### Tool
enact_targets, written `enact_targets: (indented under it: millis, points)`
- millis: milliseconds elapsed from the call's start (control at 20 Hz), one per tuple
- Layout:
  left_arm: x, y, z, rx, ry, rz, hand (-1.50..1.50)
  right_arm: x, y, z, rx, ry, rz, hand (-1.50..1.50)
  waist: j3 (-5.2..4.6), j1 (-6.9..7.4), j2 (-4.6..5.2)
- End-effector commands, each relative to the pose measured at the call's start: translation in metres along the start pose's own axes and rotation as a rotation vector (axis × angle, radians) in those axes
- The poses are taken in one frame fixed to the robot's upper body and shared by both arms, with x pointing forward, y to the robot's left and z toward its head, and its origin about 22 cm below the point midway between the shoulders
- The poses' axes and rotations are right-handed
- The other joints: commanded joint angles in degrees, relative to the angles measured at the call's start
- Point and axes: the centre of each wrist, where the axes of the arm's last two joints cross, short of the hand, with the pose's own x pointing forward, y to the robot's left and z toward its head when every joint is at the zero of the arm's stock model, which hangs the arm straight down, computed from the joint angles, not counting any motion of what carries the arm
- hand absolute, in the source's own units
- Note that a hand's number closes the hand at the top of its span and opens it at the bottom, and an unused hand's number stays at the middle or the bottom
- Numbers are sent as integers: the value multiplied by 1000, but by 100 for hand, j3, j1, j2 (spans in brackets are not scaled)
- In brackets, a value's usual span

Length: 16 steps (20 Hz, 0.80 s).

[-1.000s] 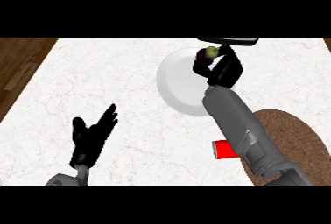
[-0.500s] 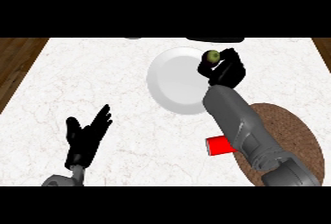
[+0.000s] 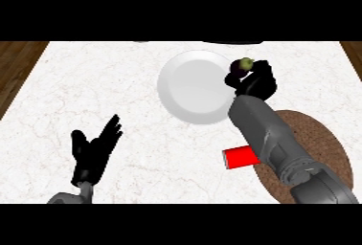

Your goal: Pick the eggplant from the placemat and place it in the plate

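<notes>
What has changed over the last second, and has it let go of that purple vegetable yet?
Not yet. The right hand is still curled round the eggplant at the plate's right rim. The whole scene has slid up slightly in the view, as if the head tilted, so the plate, the red cup and the brown placemat show slightly higher. The left hand stays open, resting at lower left.

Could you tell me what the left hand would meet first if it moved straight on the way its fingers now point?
Probably nothing soon: the open left hand points up and slightly right over bare counter; further along that line lies the white plate, though depth is unclear.
</notes>
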Motion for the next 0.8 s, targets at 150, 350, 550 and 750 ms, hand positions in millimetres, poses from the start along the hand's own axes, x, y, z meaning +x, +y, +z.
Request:
enact_targets:
  millis: [150, 350, 550, 750]
  points:
    - [-4, -17, -1, -28, -8, -7, 0, -17, 4, 12, 86, 152, 123, -150, 26, 110, 66]
    - [8, -7, -5, -35, -16, -21, 0, -10, 4, 20, 65, 99, 4, -150, 44, 170, 92]
    - [-2, -1, -6, -23, -20, 3, 0, 2, 1, 19, -28, 6, -160, -150, 44, 127, 89]
    - [-1, 2, 4, -1, -5, -4, 0, -1, -6, 16, -58, -1, -253, -150, 47, 68, 15]
